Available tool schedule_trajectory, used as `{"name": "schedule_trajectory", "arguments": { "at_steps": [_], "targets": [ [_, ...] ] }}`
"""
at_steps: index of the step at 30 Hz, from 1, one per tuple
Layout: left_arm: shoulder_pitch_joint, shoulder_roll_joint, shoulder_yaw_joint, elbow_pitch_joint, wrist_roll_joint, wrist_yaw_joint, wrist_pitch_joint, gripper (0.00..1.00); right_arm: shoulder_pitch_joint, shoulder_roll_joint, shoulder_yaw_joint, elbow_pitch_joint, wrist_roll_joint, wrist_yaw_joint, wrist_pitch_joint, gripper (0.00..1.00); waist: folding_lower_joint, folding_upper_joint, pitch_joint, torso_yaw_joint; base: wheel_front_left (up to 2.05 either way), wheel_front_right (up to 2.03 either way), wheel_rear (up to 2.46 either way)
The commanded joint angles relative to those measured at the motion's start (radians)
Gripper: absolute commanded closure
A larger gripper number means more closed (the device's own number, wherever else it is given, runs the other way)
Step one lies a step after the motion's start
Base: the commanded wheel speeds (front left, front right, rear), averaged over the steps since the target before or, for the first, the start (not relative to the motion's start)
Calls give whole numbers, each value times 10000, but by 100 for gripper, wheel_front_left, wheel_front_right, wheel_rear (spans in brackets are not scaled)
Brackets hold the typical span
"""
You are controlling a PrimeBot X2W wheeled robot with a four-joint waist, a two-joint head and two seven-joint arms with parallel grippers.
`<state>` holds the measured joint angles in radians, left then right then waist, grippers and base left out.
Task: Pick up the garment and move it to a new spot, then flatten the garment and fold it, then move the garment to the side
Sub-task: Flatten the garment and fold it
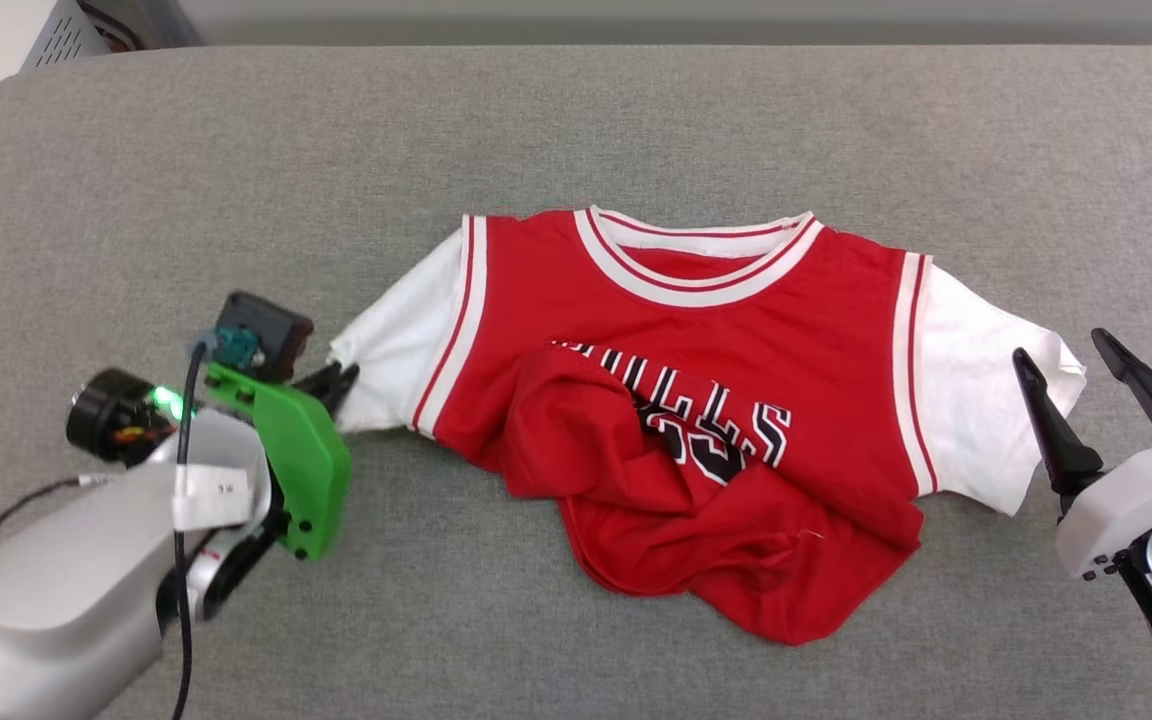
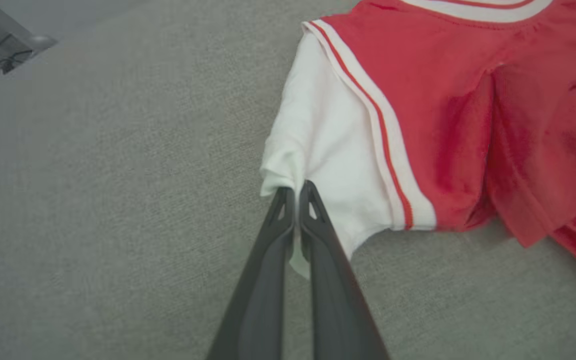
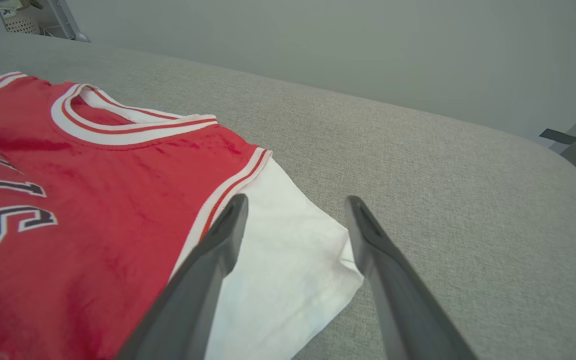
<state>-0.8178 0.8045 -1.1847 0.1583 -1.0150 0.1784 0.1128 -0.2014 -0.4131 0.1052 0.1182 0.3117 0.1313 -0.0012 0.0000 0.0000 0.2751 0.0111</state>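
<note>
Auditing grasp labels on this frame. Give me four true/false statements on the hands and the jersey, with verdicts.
1. The left hand is shut on the jersey, pinching its white sleeve. True.
2. The right hand is shut on the other sleeve. False: it is open, its fingers spread at that sleeve's edge and gripping nothing.
3. The jersey lies flat. False: its lower part is bunched up and folded over part of the lettering.
4. The collar is on the jersey's far side from the robot. True.
</note>
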Motion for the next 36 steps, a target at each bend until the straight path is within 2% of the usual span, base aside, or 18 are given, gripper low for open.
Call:
{"name": "schedule_trajectory", "arguments": {
  "at_steps": [1, 6, 9, 10, 11, 12, 17, 25, 29, 36],
  "targets": [
    [366, -84, -49, -39, -179, 109, -112, 100, 142, 13, -40, -37, -79, -6, 82, 0, 0, 0, 26, -39, 0, 0, 0],
    [1280, -613, -299, 286, -549, 98, -291, 100, 194, -45, -128, 16, -160, -6, 204, 0, 0, 0, 62, -134, 0, 0, 0],
    [1582, -918, -350, 792, -792, -110, -365, 100, 216, -55, -119, 47, -170, -6, 234, 0, 0, 0, 23, -165, 0, 0, 0],
    [1625, -979, -361, 991, -803, -165, -415, 91, 226, -67, -120, 56, -160, -6, 246, 0, 0, 0, -5, -165, 0, 0, 0],
    [1643, -1014, -373, 1133, -798, -202, -442, 62, 239, -82, -131, 72, -147, -6, 255, 0, 0, 0, -42, -154, 0, 0, 0],
    [1631, -1031, -364, 1269, -748, -225, -540, 0, 262, -97, -146, 90, -138, -6, 266, 0, 0, 0, -90, -136, 0, 0, 0],
    [1426, -807, -46, 1194, -744, -298, -966, 0, 436, -72, -268, 126, -158, -6, 305, 0, 0, 0, -384, 4, 0, 0, 0],
    [167, 551, 654, -455, -395, -39, -728, 0, 503, 48, -228, 87, -192, -6, 255, 0, 0, 0, -581, 68, 0, 0, 0],
    [-798, 1048, 923, -907, -186, -60, -89, 0, 382, 50, -140, -9, -236, -6, 232, 0, 0, 0, -443, -32, 0, 0, 0],
    [-1957, 926, 903, -372, -764, -791, 1788, 0, 73, 55, 11, -286, -300, -6, 190, 0, 0, 0, -49, -385, 0, 0, 0]
  ]
}}
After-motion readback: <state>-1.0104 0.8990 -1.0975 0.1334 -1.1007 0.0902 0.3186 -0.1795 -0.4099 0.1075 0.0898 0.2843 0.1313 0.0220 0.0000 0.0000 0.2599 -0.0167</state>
